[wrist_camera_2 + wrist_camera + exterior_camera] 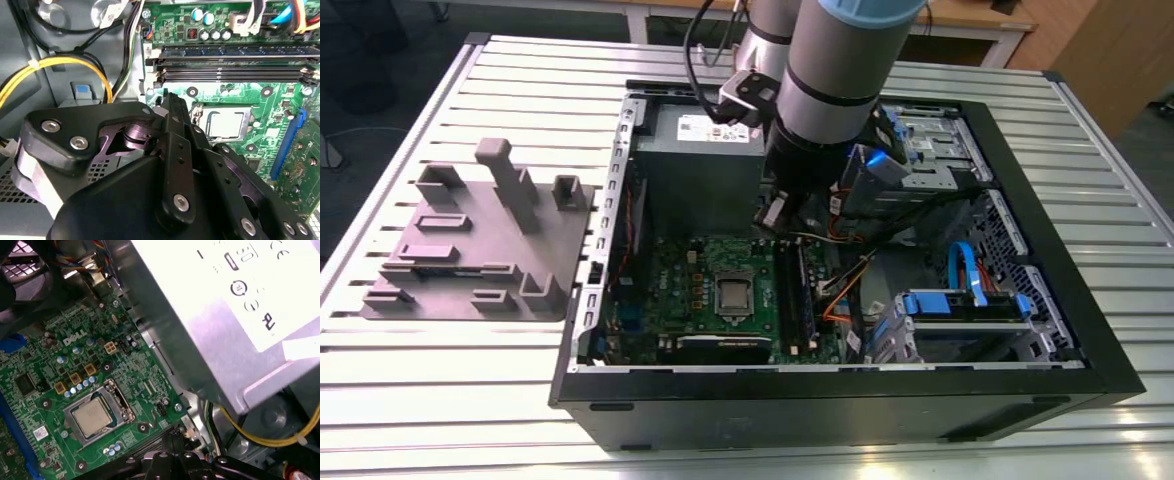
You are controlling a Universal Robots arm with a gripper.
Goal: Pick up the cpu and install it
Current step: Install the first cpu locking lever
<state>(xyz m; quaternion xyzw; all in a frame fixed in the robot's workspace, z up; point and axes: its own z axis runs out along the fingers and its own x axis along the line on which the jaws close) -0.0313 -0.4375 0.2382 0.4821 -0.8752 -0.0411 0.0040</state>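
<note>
I saw the cpu (226, 123) already seated flat in its socket on the motherboard (125, 365) inside the computer case (1067, 300). My gripper (172, 107), fingers pressed together and carrying nothing, hung just beside the socket, toward the power supply (215, 315).

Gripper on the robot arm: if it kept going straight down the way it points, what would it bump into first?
Probably the green motherboard, at its edge near the grey power supply. The gripper points down there, with the cpu a little to the side. Depth is hard to judge.
</note>
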